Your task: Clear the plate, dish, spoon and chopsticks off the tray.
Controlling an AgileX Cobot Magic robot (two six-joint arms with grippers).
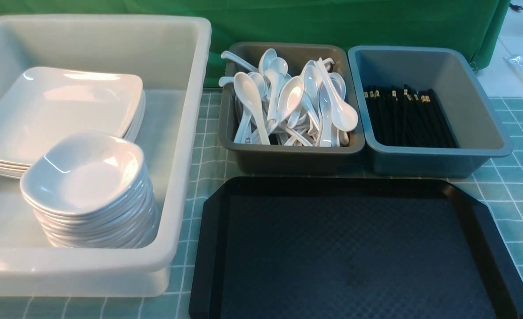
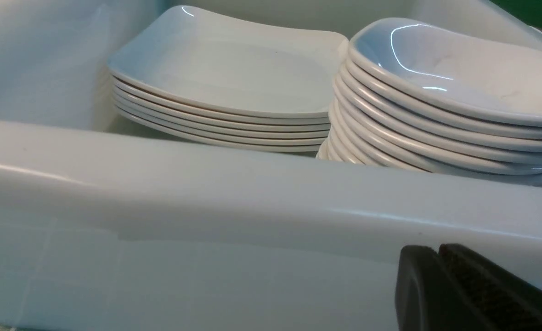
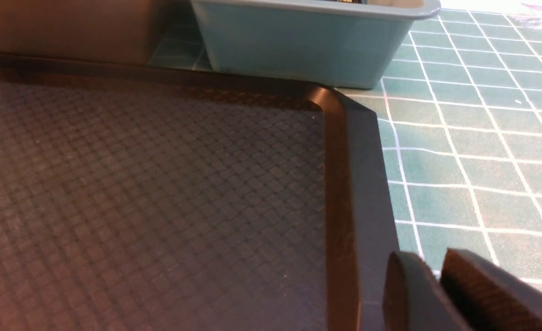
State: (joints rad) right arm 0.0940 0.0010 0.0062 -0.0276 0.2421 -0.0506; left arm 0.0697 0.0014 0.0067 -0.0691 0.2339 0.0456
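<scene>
Black and bare, your tray (image 1: 354, 248) lay on the checked cloth (image 1: 514, 186). Plates (image 1: 62, 106) and dishes (image 1: 84, 173) sat stacked in the white tub (image 1: 186, 133), spoons (image 1: 288, 102) in the grey bin (image 1: 288, 155), chopsticks (image 1: 405, 117) in the blue one (image 1: 478, 115). Your left gripper (image 2: 438, 257) was pressed together outside the tub wall. Your right gripper (image 3: 436, 271) hung by the tray's rim; I could not tell its gap.

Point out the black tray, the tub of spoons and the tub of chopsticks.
tray (image 1: 350, 248): front view, on its bare textured floor.
spoon tub (image 1: 288, 157): front view, on its near outer wall.
chopstick tub (image 1: 465, 102): front view, on its right inner wall.
</scene>
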